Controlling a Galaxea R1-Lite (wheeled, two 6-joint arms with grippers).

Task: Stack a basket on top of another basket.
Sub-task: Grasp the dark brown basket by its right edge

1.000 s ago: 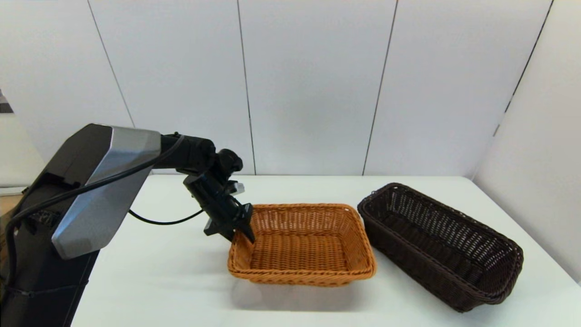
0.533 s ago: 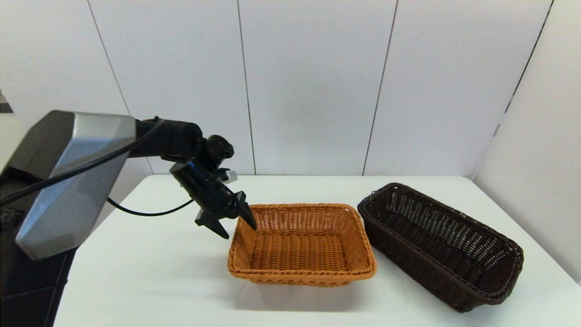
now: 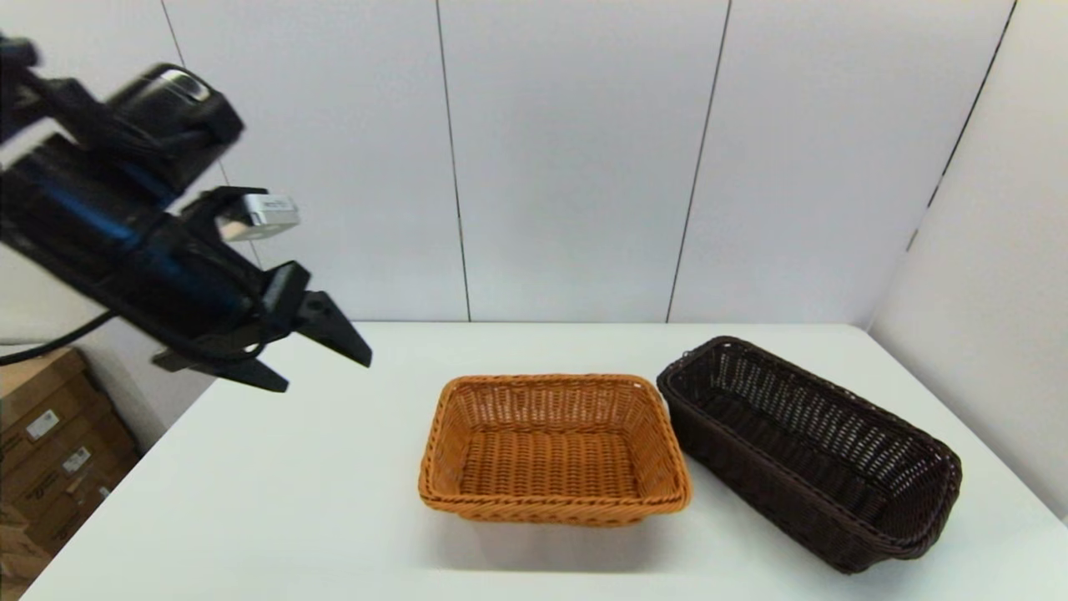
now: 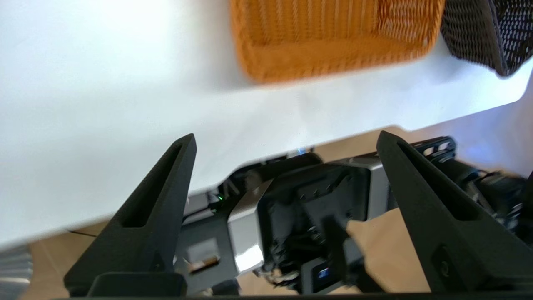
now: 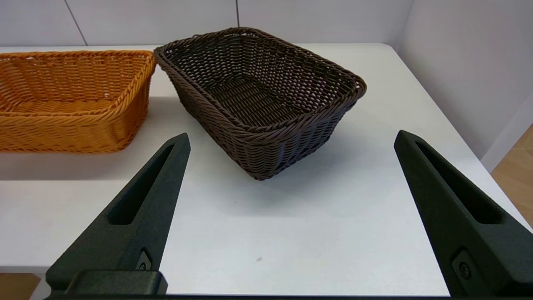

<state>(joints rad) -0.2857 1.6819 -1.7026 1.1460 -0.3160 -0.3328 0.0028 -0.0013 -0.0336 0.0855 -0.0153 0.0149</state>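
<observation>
The dark brown basket (image 3: pixel 793 434) stands empty on the table's right side, set at an angle. Just to its left, the orange-tan basket (image 3: pixel 551 505) sits near the middle, also empty. My left gripper (image 3: pixel 321 371) hangs open and high above the table's left side, well away from both baskets. From its wrist view, the left gripper (image 4: pixel 286 137) holds nothing, and the orange-tan basket (image 4: pixel 333 37) lies far off. My right gripper (image 5: pixel 291 136) is open near the table's front edge, facing the dark brown basket (image 5: pixel 262 96). The orange-tan basket (image 5: pixel 70 100) lies beside that.
The white table (image 3: pixel 292 501) backs onto a panelled wall, with another wall close on the right. Cardboard boxes (image 3: pixel 50 451) stand on the floor past the table's left edge. The robot's body (image 4: pixel 291 216) shows below the table's front edge.
My left gripper has come off the orange-tan basket's left rim, opened, and swung up and to the left. Neither basket has moved.
</observation>
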